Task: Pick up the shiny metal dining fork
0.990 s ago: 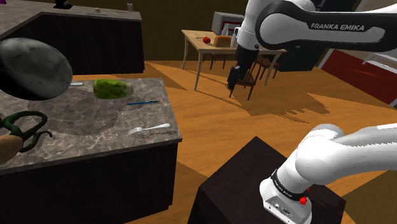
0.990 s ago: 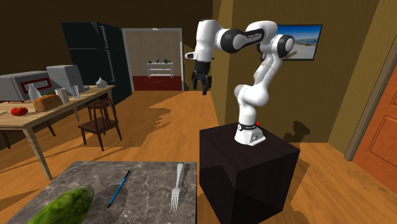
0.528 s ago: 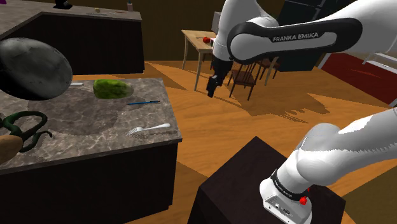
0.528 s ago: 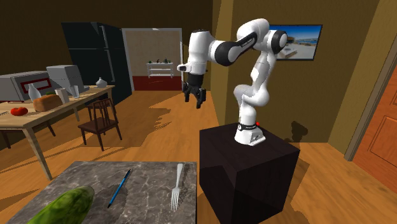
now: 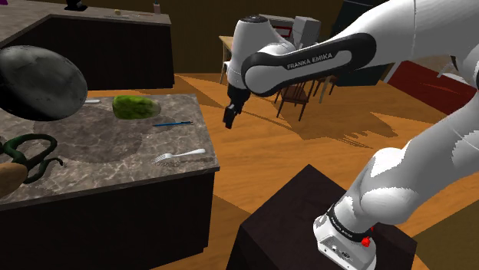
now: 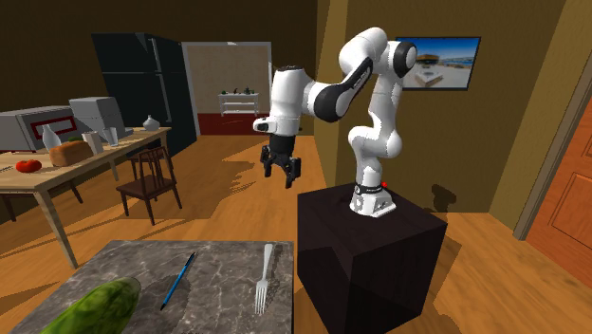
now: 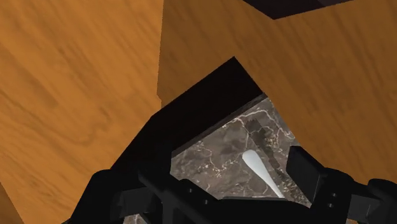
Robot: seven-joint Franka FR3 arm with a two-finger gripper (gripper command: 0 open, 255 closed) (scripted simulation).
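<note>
Approach step. Gripper (image 5: pixel 229 117) hangs in the air over the wood floor, off the corner of the counter (image 5: pixel 107 149), fingers apart, nothing held. Fork (image 5: pixel 178 156) lies flat near the counter edge on the arm's side, apart from the blue pen (image 5: pixel 173 123). To do it well: centre over the handle's middle, turn the jaws across the handle, drop straight, and close only at the stone. It is thin and flat, so it likely slips.
</note>
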